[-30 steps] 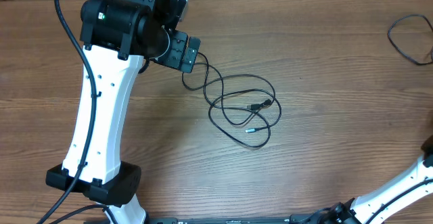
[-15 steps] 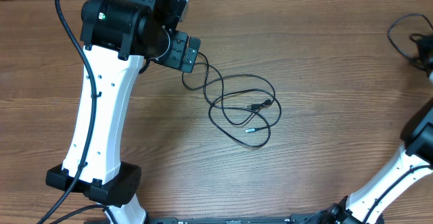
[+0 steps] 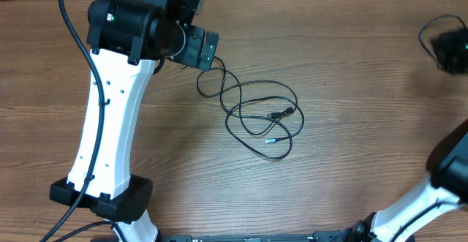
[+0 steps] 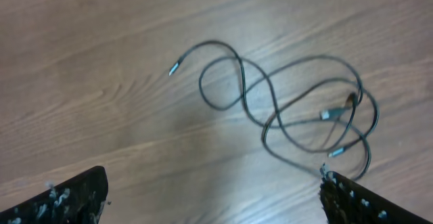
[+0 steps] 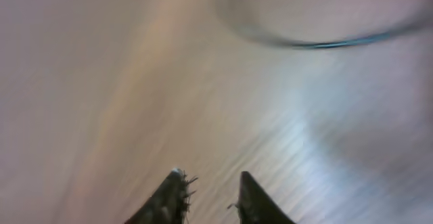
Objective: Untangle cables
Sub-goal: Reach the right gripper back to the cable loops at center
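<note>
Subject: the thin black flexible cables with small plug ends (image 3: 280, 115) lie in a loose tangle at the centre of the overhead frame, flat on the brown wood-grain table (image 3: 351, 183). Several loops cross one another. Two plugs sit inside the knot and a third free end (image 4: 175, 68) trails out toward the upper left of the left wrist view. A separate thin black cable loop (image 3: 426, 31) lies well apart, at the upper right edge of the overhead frame.

Left gripper (image 4: 213, 176): claw spread wide, holding nothing, hanging above and just beside the tangle's upper left end.

Right gripper (image 5: 211, 183): over the far loop at the upper right. Its wrist view is badly smeared, so this is tentative: the tips appear narrowly parted with nothing between them, and the cable (image 5: 318, 45) passes ahead of them.

Risks, as judged:
- A pull on a crossing strand instead of the free end would cinch the loops tight.
- The inner plugs could snag on a crossing.
- The wide claw may close on two strands at once.
- The narrow right claw may shove the loop instead of straddling it.
</note>
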